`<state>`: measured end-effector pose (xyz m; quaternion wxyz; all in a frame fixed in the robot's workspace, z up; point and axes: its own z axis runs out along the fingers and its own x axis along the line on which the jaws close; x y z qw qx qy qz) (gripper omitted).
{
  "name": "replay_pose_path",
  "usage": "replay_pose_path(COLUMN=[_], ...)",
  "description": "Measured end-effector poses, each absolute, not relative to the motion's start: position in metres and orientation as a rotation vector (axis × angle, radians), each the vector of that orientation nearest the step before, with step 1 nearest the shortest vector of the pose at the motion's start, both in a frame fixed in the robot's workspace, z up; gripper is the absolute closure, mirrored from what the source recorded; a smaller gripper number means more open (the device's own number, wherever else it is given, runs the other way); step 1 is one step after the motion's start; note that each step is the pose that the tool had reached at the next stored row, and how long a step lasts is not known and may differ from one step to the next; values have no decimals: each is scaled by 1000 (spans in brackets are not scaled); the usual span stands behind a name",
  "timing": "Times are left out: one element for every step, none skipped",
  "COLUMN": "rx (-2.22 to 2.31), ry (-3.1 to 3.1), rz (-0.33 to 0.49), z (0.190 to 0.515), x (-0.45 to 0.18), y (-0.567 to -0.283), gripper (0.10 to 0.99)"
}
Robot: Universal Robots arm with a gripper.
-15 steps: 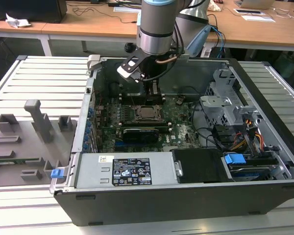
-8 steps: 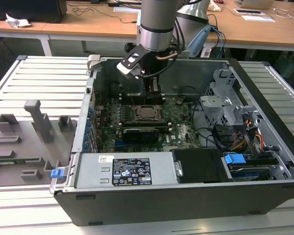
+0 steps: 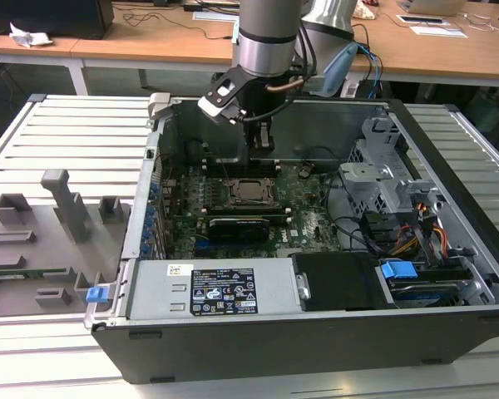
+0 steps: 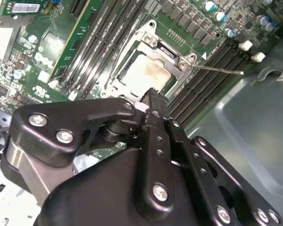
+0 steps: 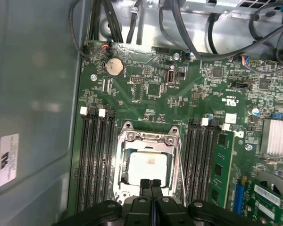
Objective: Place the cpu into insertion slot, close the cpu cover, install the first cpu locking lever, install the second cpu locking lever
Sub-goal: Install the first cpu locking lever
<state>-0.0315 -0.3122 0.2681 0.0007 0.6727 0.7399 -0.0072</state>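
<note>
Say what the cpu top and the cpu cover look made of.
cpu: likely a metal lid, silvery-beige, smooth with a faint smudge and a bright white glare. cpu cover: thin stamped sheet metal, probably steel, bright silver; its edges catch the light.

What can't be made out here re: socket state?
- First wrist view: the hand covers the near edge of the cpu cover; whatever latches there is hidden.
- Second wrist view: the hand hides part of the opposite side of the cover; the cpu shows in part.
- Exterior view: the cover is too small to tell latched or not.
- Fingertip contact with the cover: cannot tell.
</note>
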Motion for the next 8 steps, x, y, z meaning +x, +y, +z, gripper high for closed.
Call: replay_pose_path(rx=[2112, 2112, 2112, 2109, 2106, 2095, 2081, 2054], ry=[2323, 2323, 2322, 2322, 2325, 2334, 2347, 2370], rz=[-23, -23, -21, -20, -20, -20, -20, -20], z=[270, 270, 270, 270, 270, 270, 270, 270], x=[-32, -32, -32, -32, -32, -32, -32, -32], y=[-312, -312, -312, -312, -312, -312, -312, -312], gripper=[980, 980, 980, 980, 980, 980, 980, 980])
